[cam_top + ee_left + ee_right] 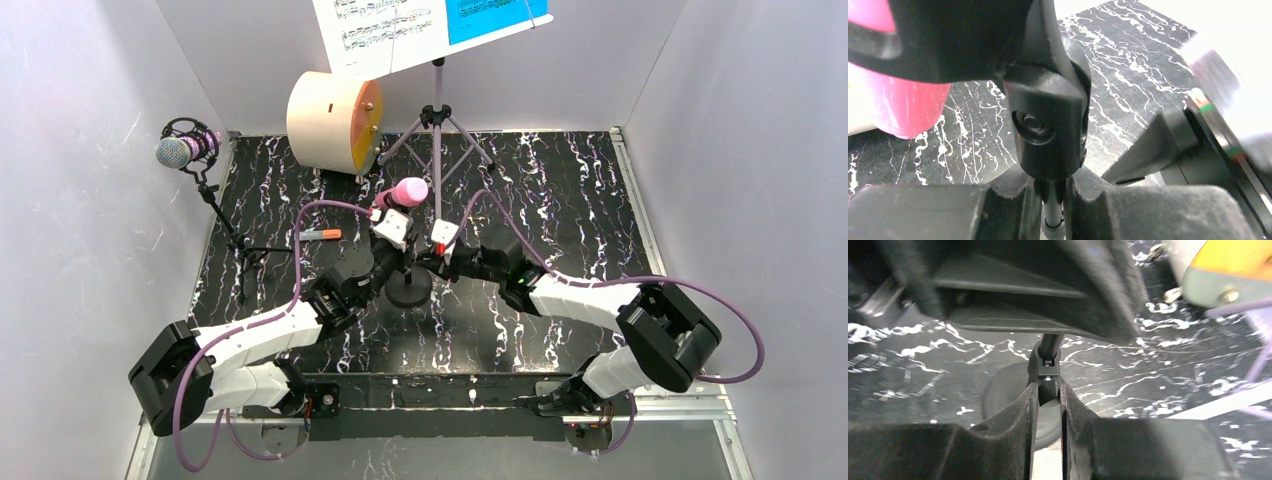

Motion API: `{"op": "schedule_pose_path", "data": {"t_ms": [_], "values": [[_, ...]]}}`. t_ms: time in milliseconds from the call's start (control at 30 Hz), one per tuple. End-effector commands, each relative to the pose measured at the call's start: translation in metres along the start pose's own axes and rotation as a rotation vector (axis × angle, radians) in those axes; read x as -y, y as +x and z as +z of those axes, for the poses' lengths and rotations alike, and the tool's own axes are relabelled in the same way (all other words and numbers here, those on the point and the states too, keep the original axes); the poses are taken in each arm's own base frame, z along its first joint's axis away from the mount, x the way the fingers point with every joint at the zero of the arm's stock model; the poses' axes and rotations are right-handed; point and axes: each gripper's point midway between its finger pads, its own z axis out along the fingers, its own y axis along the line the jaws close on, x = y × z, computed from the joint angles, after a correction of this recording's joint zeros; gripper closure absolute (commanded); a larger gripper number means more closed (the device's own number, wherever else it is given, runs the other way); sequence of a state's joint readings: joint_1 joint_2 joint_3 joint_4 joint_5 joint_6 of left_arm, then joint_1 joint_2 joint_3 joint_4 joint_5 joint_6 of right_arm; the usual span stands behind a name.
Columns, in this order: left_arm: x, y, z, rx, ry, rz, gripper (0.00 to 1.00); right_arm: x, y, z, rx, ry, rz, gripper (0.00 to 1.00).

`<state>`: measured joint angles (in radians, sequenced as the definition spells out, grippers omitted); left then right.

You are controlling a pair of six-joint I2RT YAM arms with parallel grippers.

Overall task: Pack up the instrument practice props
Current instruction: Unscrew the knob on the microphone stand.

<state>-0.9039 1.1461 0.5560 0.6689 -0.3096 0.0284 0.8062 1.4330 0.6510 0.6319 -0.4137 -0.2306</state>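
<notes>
Hemming the black, white-veined tabletop (570, 200) — plain white walls (80, 260).

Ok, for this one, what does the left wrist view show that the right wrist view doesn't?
Only the left wrist view: the pink microphone up close, and the black swivel joint just above the left end effector.
Only the right wrist view: the round base of the stand on the table, and a corner of the drum with its orange face.
Both: the thin post of the mic stand, which the left end effector and the right end effector each pinch, over the black marbled table.
</notes>
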Motion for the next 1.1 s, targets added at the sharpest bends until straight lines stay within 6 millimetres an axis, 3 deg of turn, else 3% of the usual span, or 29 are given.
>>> {"op": "schedule_pose_path", "data": {"t_ms": [0, 333, 567, 867, 1000, 1067], "values": [[0.024, 0.047, -0.011, -0.155, 0.124, 0.049, 1.0, -0.018, -0.002, 0.009, -0.031, 0.024, -0.423, 0.99], [0.024, 0.048, -0.009, -0.161, 0.133, 0.041, 1.0, -0.03, -0.006, 0.003, -0.137, 0.202, -1.044, 0.99], [0.023, 0.051, -0.008, -0.166, 0.133, 0.035, 1.0, -0.049, -0.008, 0.006, -0.189, 0.254, -1.484, 0.99], [0.02, 0.051, -0.008, -0.164, 0.121, 0.031, 1.0, -0.055, 0.005, 0.02, -0.281, 0.24, -1.599, 0.99], [0.019, 0.051, -0.008, -0.166, 0.115, 0.037, 1.0, -0.055, -0.003, 0.018, -0.246, 0.278, -1.506, 0.99], [0.018, 0.052, -0.008, -0.168, 0.111, 0.042, 1.0, -0.056, -0.001, 0.018, -0.243, 0.26, -1.403, 0.9]]}}
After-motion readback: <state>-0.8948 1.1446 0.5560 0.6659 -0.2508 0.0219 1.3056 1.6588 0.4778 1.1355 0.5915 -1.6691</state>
